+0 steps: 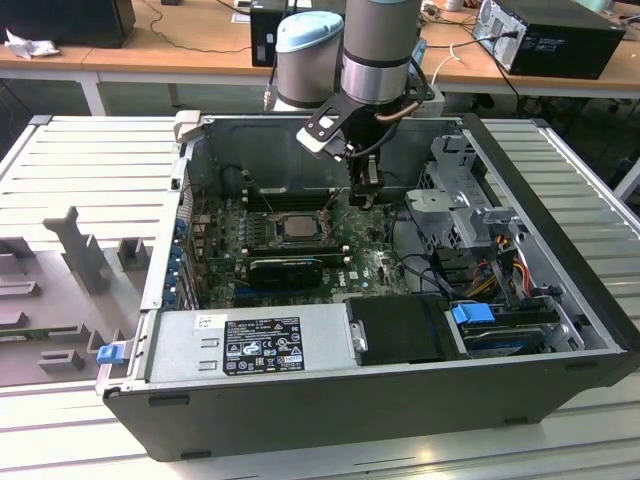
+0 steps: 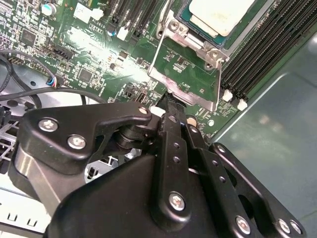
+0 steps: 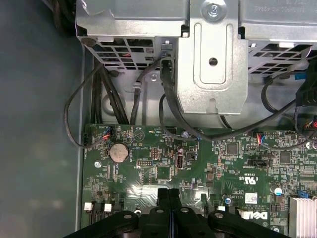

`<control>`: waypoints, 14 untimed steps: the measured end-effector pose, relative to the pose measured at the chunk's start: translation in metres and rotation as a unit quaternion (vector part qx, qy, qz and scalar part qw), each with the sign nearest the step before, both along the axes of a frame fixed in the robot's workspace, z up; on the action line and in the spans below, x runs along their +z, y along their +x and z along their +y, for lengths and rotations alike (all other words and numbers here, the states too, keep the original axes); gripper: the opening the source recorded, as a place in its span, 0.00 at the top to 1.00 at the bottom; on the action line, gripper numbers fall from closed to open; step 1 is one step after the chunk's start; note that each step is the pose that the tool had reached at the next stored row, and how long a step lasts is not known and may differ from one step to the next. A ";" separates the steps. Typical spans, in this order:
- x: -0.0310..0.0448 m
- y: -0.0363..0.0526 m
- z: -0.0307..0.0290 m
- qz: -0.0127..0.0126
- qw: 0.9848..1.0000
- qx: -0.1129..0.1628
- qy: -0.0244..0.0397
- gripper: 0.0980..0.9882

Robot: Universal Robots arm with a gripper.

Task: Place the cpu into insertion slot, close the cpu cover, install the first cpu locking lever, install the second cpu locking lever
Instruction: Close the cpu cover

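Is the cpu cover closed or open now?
Open. In the second wrist view the cover stands swung off the socket, green board showing through its window, and the cpu lies uncovered.

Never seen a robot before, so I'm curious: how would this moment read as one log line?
chip: in socket | cover: open | gripper: shut, at cover's edge

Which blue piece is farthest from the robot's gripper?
The blue clip on the case corner, at the exterior view's left; the blue tab by the drives sits nearer the gripper.
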State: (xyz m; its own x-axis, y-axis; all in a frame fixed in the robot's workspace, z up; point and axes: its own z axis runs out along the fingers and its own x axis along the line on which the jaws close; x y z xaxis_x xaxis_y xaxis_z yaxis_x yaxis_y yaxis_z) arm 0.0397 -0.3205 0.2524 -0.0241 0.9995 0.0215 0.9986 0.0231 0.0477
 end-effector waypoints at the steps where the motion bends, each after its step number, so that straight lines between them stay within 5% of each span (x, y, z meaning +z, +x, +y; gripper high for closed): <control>1: 0.0000 -0.0005 0.0000 0.000 1.000 0.000 0.000 0.99; 14: 0.0000 -0.0088 0.0000 0.000 1.000 0.000 0.000 0.99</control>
